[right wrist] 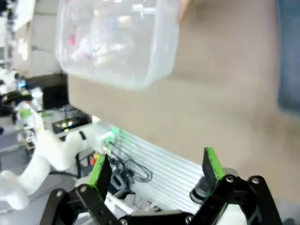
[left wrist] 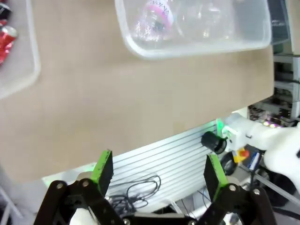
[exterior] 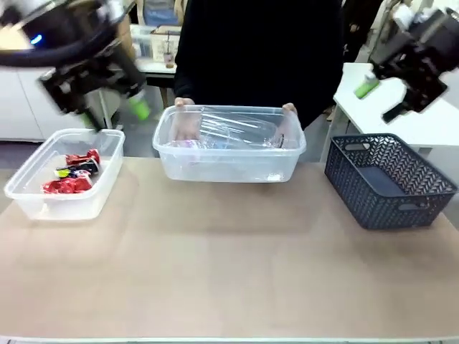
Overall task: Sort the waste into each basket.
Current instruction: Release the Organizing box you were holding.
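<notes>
Red-and-silver cans (exterior: 73, 174) lie in the clear tub (exterior: 64, 206) at the table's left. A person's hands (exterior: 185, 118) hold a second clear tub (exterior: 229, 168) at the far middle, with clear plastic bottles (exterior: 233, 132) inside. In the left wrist view this tub (left wrist: 197, 47) shows a pink-labelled bottle (left wrist: 157, 16), and a can (left wrist: 7, 40) lies in the other tub (left wrist: 33, 65). My left gripper (exterior: 115, 113) hangs open high above the left tub, blurred. High at the right, my right gripper (exterior: 381, 100) is open too. Both wrist views show open, empty jaws (left wrist: 157, 171) (right wrist: 157, 171).
A dark grey lattice basket (exterior: 391, 183) stands at the table's right, empty. The brown tabletop (exterior: 229, 265) stretches bare in front of the tubs. In the right wrist view the held tub (right wrist: 117, 70) is above the fingers and the dark basket (right wrist: 288, 51) is at the right edge.
</notes>
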Action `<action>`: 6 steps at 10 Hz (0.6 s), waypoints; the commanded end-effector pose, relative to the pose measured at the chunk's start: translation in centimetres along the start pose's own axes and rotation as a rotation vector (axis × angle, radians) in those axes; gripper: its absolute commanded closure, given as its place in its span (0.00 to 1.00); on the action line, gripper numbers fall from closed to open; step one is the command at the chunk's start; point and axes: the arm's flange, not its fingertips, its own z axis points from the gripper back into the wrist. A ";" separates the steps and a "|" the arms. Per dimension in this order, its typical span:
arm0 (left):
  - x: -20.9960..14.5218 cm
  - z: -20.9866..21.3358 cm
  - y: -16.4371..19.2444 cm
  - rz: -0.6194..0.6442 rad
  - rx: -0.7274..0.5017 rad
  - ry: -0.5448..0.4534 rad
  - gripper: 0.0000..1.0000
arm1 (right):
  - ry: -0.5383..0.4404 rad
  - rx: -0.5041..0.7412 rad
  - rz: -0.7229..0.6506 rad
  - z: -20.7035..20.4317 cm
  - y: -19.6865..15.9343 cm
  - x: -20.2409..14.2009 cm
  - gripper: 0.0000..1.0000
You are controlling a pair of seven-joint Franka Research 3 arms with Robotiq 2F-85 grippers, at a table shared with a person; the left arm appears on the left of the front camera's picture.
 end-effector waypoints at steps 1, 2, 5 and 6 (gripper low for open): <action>-5.2 -2.0 1.2 -0.016 -0.037 -0.038 0.00 | -0.019 0.042 -0.016 -0.3 -2.4 -5.8 0.00; -7.1 -2.6 1.1 -0.043 -0.058 -0.032 0.00 | -0.003 0.004 -0.010 -0.6 -2.5 -8.2 0.00; -8.7 -5.9 2.3 -0.021 -0.088 0.117 0.00 | 0.165 -0.239 0.015 -5.5 -2.6 -12.1 0.00; -8.9 -3.7 1.4 -0.012 -0.039 0.003 0.00 | 0.114 -0.290 -0.019 -6.8 -3.0 -10.4 0.00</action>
